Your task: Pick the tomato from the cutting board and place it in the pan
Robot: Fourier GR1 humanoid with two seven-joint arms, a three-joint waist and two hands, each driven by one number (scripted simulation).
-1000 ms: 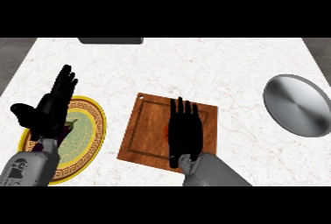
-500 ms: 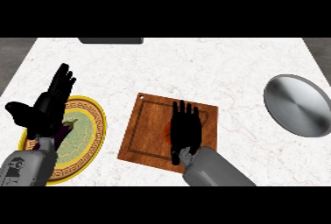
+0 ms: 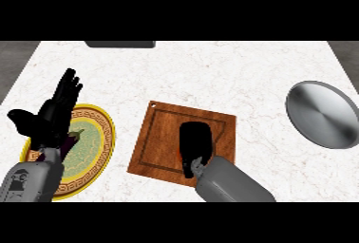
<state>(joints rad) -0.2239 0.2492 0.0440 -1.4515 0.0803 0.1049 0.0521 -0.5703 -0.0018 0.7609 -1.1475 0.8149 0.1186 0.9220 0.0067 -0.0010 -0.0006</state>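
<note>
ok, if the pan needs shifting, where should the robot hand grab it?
No handle shows on the pan, so probably its rim. It lies flat and round, so pinch the left edge, nearest the cutting board, coming from the left with the right robot hand, which is over that board.

Grey rounded forearms (image 3: 231, 182) w/ black hands: left hand (image 3: 46, 124), right hand (image 3: 196, 142).

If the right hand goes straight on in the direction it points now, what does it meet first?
Nothing, as far as I can see: the right hand points away over the cutting board, and beyond that lies only counter. Its height is unclear.
</note>
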